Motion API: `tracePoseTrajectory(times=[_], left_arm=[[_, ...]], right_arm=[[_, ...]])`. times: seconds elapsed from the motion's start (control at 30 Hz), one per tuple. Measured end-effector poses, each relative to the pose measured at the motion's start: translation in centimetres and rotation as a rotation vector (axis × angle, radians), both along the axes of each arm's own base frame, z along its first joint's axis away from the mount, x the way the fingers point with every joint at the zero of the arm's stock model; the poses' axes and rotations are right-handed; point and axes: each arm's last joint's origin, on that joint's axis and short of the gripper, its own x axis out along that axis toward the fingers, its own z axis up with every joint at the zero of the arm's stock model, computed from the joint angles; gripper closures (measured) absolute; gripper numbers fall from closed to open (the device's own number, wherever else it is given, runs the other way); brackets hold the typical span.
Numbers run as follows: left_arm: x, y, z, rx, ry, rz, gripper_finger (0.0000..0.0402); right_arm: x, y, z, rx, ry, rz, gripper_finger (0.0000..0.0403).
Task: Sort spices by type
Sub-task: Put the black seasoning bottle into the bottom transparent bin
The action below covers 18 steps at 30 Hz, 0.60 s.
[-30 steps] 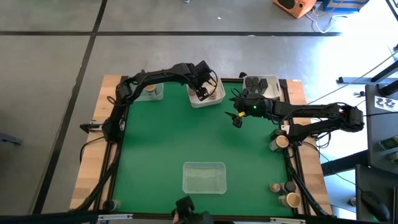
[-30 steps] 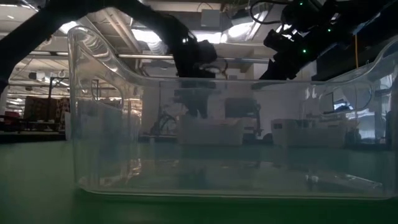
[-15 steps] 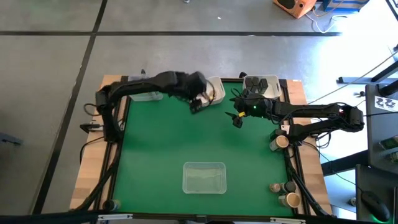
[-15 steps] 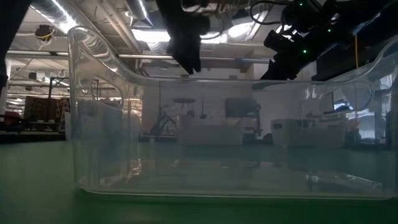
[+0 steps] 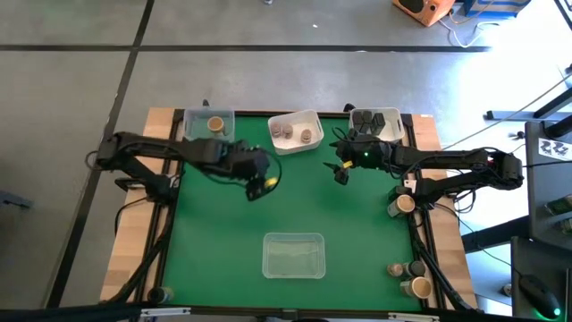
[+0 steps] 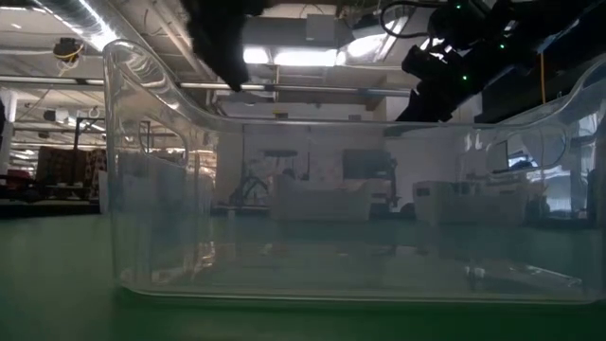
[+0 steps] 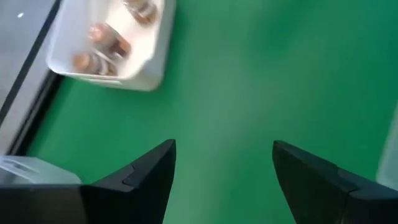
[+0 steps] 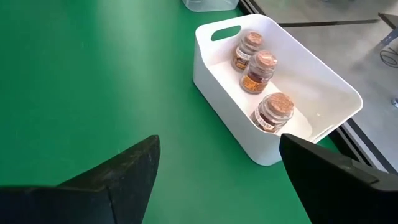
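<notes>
the left gripper [image 5: 259,186] hangs over the bare green mat [image 5: 295,201] with its fingers apart and nothing between them. three spice jars [image 5: 292,134] stand in the white tray [image 5: 296,117] at the far edge, well apart from the left gripper. the right gripper [image 5: 340,170], also spread and empty, hangs near that tray.

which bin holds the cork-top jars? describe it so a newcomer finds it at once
Look along the far edge of the green table, where three bins stand. It is the middle one, the white bin, holding three cork-topped jars. The left bin is clear with one jar; the right bin holds dark-topped ones.
</notes>
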Motion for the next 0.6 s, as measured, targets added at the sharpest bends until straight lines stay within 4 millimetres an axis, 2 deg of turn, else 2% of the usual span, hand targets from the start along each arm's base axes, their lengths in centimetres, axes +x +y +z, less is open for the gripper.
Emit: tracePoseTrajectory(times=[0.17, 0.3, 0.47, 0.6], left_arm=[[-1.8, -3.1, -1.2, -0.022, 0.014, -0.069, 0.0153], [-2.4, -4.7, -2.6, -0.015, 0.056, -0.128, 0.0153], [-1.5, -5.2, -3.8, 0.019, -0.012, -0.229, 0.0153], [-0.6, -5.9, -3.7, 0.076, -0.106, -0.347, 0.0153]], right_arm=[[0.0, 0.0, 0.0, -0.004, 0.005, 0.003, 0.0072], [0.0, 0.0, 0.0, -0.005, 0.006, 0.004, 0.0072], [0.0, 0.0, 0.0, -0.005, 0.007, 0.004, 0.0072], [-0.1, 0.0, -0.1, -0.001, 0.020, 0.004, 0.0072]])
